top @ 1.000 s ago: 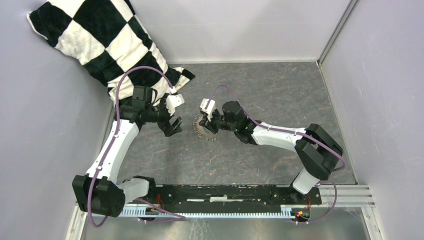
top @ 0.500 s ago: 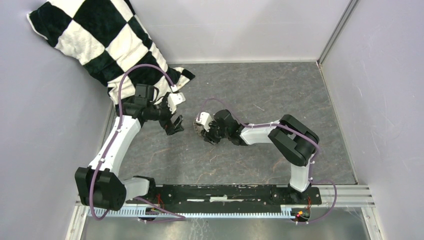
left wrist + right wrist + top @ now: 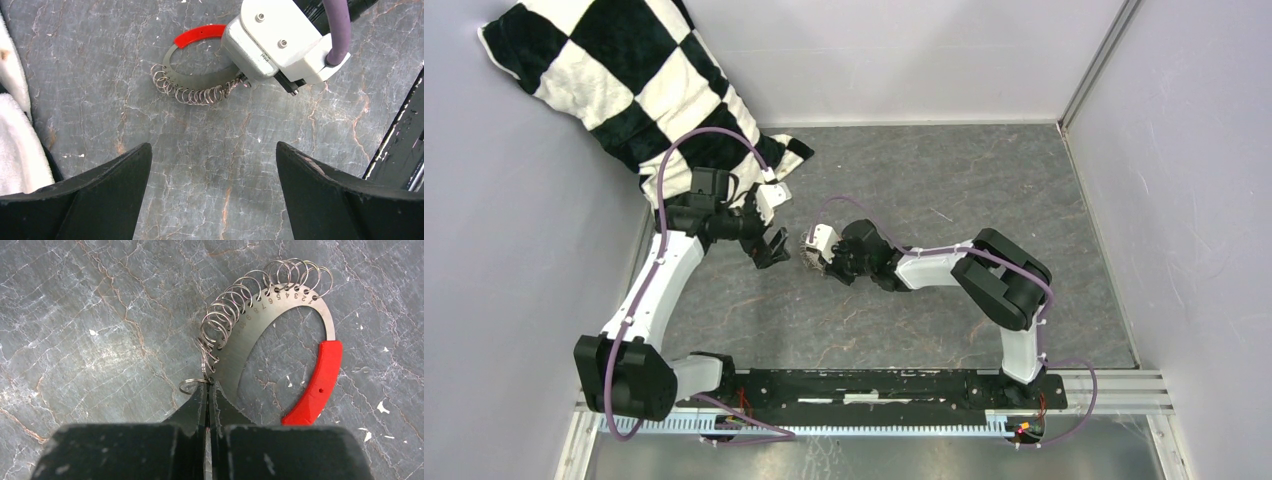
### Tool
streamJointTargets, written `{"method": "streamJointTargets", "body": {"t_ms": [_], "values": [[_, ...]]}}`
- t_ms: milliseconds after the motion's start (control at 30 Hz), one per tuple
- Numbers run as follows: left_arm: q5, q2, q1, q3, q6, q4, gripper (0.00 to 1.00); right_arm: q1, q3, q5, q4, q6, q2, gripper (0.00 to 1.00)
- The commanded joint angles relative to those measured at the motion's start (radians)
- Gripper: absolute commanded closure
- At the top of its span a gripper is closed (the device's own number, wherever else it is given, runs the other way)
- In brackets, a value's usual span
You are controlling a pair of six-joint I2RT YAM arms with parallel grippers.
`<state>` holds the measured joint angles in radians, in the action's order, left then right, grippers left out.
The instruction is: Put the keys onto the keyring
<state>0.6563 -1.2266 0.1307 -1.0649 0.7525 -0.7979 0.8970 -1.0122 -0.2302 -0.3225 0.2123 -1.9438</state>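
The keyring [image 3: 240, 347] is lying flat on the grey, stone-patterned table [image 3: 984, 180], a little toward 9 o'clock from the middle in your top view. It is showing as a curved silvery plate strung with small wire rings. Its red tag [image 3: 315, 385] is sitting at 4 o'clock on the loop in your right wrist view.

Your right claw [image 3: 207, 386] is pressing its fingers fully together. The tips are meeting right at the plate's end, at 8 o'clock on the loop, and touching it beside one small ring. You cannot tell whether any metal is being pinched between them. That arm is reaching in low from 3 o'clock, with its elbow folding back toward the base.

Your left claw [image 3: 212, 150] is standing wide open and holding nothing. It is facing the keyring from 9 o'clock, near it but apart, and its arm is stretching up from 7 o'clock.

In your left wrist view, the right wrist's white camera housing [image 3: 280, 37] is hiding one end of the loop. A black-and-white checked pillow [image 3: 624, 80] is leaning at 11 o'clock.
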Motion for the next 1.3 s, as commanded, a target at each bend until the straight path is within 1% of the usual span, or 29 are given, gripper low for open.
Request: {"method": "streamJointTargets", "body": {"t_ms": [0, 67, 200, 333, 533, 633, 767, 833, 967, 1033, 1100, 1267], "values": [[0.005, 0.021, -0.011, -0.026, -0.015, 0.025, 0.01, 0.006, 0.002, 0.034, 0.004, 0.003, 0.005, 0.99], [0.010, 0.026, -0.011, 0.002, 0.013, 0.027, 0.01, 0.005, 0.012, 0.031, -0.011, -0.003, 0.041, 1.00], [0.001, 0.046, 0.001, 0.110, 0.082, 0.094, 0.01, 0.004, 0.034, 0.012, -0.035, -0.021, 0.116, 1.00], [-0.058, 0.057, 0.046, 0.203, 0.166, 0.197, 0.02, 0.002, 0.070, -0.016, -0.074, -0.056, 0.172, 1.00], [-0.080, 0.097, 0.127, 0.268, 0.259, 0.384, 0.04, -0.002, 0.109, -0.056, -0.115, -0.127, 0.242, 0.99], [-0.081, 0.123, 0.176, 0.272, 0.290, 0.432, 0.04, -0.005, 0.126, -0.071, -0.137, -0.171, 0.283, 1.00], [-0.067, 0.138, 0.229, 0.218, 0.262, 0.377, 0.07, -0.006, 0.164, -0.092, -0.188, -0.211, 0.349, 0.99], [-0.050, 0.138, 0.235, 0.183, 0.215, 0.320, 0.10, -0.006, 0.179, -0.109, -0.205, -0.245, 0.380, 0.99], [-0.012, 0.116, 0.236, 0.125, 0.109, 0.184, 0.20, -0.007, 0.206, -0.130, -0.223, -0.254, 0.433, 1.00], [0.048, 0.096, 0.236, 0.099, 0.075, 0.111, 0.26, -0.006, 0.211, -0.135, -0.218, -0.254, 0.449, 0.99], [0.098, 0.077, 0.235, 0.082, 0.016, 0.075, 0.30, -0.006, 0.221, -0.135, -0.217, -0.252, 0.463, 1.00], [0.226, 0.020, 0.235, 0.017, -0.046, -0.057, 0.32, -0.006, 0.233, -0.128, -0.220, -0.258, 0.490, 0.99]]}}
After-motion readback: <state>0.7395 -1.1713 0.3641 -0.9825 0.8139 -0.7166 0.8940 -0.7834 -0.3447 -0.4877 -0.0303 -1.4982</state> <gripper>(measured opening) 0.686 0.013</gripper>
